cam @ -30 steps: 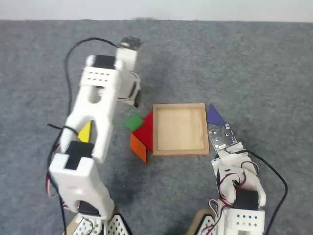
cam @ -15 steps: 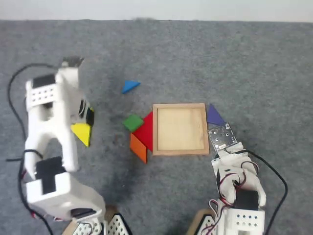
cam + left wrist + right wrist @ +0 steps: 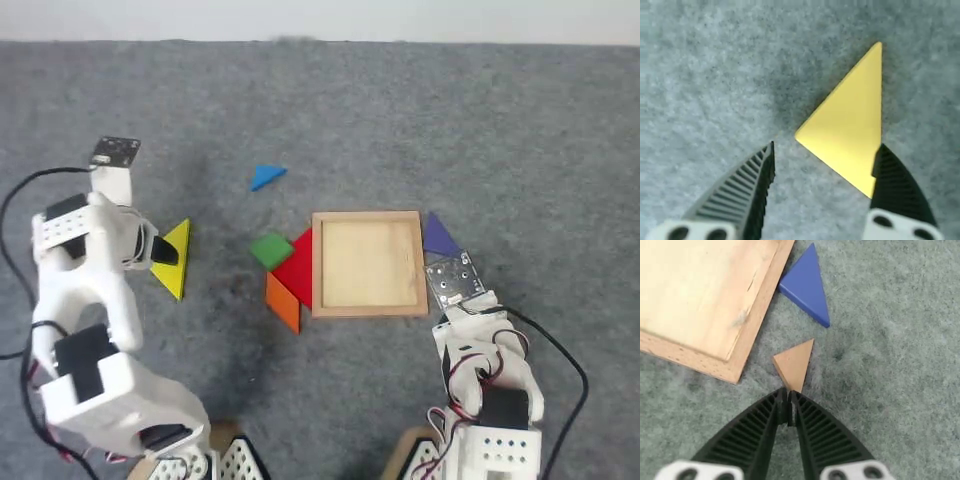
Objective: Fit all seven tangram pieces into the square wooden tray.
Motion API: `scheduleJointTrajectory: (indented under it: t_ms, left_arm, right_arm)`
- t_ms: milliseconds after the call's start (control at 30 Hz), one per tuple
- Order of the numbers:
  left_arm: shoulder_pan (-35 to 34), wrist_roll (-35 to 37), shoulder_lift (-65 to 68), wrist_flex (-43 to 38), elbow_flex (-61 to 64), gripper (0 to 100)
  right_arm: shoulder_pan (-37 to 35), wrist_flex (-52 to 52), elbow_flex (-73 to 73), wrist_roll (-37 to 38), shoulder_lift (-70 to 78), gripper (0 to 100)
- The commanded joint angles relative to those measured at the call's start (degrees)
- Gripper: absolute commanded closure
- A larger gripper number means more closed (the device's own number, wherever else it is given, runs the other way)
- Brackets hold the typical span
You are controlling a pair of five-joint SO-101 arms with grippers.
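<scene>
The square wooden tray (image 3: pixel 317 262) lies right of centre with nothing in it. A red triangle (image 3: pixel 297 268), a green square (image 3: pixel 271 250) and an orange piece (image 3: pixel 283 301) crowd its left edge. A small blue triangle (image 3: pixel 265 177) lies farther back. At the far left, my left gripper (image 3: pixel 826 146) stands open over the yellow triangle (image 3: pixel 850 120), one finger above it and the other off to its left. My right gripper (image 3: pixel 789 392) is shut, its tips at a corner of a small tan triangle (image 3: pixel 794 362), beside the tray's corner (image 3: pixel 759 312) and a purple-blue triangle (image 3: pixel 807 287).
Everything rests on grey carpet-like cloth. The left arm (image 3: pixel 85 270) rises along the left side and the right arm (image 3: pixel 480 370) sits at the front right. Open cloth stretches behind the tray and in front of it.
The left arm has swung from beside the tray's left edge out to the far left and now hangs over the yellow triangle, uncovering the blue triangle. The right arm has not moved.
</scene>
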Motion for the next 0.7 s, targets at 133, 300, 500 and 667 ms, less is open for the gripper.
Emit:
scheduleJointTrajectory:
  t_ms: [133, 300, 500, 667]
  left_arm:
    - [-0.4, -4.0, 7.4, -4.3, -2.9, 68]
    - [0.3, -5.5, 12.1, -0.2, -8.9, 68]
    - [1.5, -10.3, 15.4, 3.9, -12.7, 68]
    - [1.9, -13.5, 16.2, 7.4, -13.8, 77]
  right_arm:
    - [-0.3, 0.7, 1.0, 1.2, -0.8, 99.1]
    - [-0.3, 0.7, 0.9, 1.2, -0.8, 99.0]
    - [-0.4, 0.7, 0.8, 1.2, -0.8, 99.0]
    - [-0.4, 0.7, 0.7, 1.2, -0.8, 99.0]
